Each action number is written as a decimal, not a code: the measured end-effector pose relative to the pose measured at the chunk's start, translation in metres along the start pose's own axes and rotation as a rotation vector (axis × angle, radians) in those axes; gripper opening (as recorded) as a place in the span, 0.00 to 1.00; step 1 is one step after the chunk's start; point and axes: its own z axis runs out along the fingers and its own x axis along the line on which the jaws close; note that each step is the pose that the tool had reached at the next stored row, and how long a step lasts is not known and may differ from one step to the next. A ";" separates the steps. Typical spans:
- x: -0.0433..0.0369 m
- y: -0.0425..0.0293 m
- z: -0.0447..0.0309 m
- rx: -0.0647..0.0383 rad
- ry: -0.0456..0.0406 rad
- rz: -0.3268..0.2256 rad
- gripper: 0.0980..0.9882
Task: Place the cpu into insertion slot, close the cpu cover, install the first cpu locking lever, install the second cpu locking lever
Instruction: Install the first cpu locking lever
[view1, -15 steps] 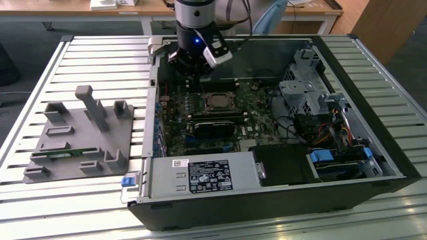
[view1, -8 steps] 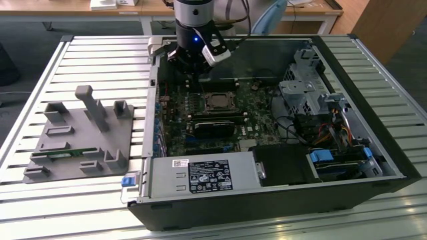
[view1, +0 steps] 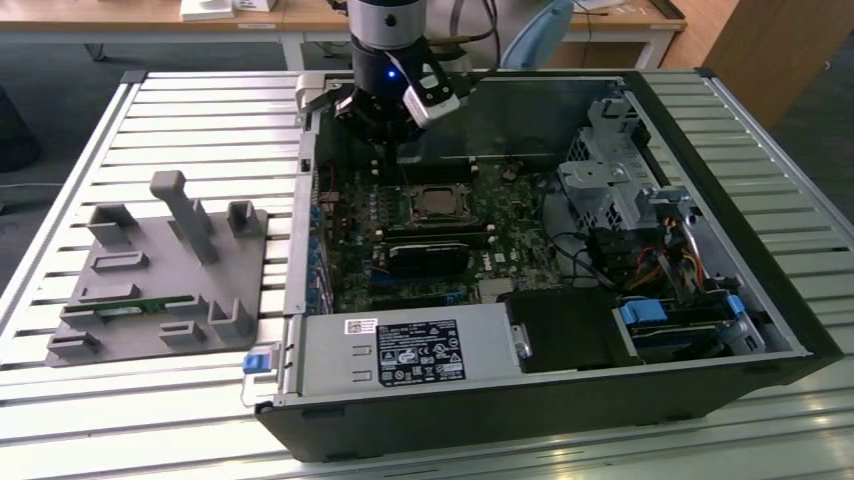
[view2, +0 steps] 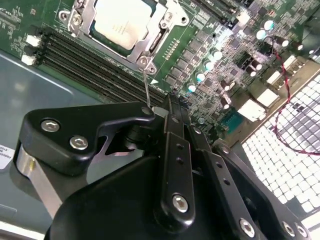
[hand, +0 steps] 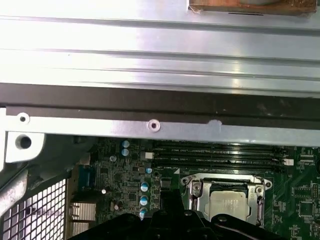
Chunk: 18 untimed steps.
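With the cpu (view2: 121, 21) seated in the insertion slot under the cpu cover (view2: 161, 36), the closed, empty end effector (view2: 167, 107) hovering close may strike the thin lever (view2: 146, 87).

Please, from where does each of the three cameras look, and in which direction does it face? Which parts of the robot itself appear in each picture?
Exterior view: off the arm, above one side of the table, looking down into the open computer case; the arm descends to the gripper over the motherboard.
Second wrist view: on the wrist, looking past the black gripper onto the cpu under the cpu cover.
First wrist view: on the wrist, facing the case wall; the gripper's dark edge shows.
Shared: both wrist views show the cpu in the insertion slot.
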 end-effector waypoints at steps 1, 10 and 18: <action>-0.0008 0.0002 0.0002 0.000 0.0000 0.000 0.01; -0.0288 0.0010 0.0014 0.000 0.0046 0.000 0.01; -0.0491 -0.0013 0.0044 -0.048 0.0058 0.000 0.01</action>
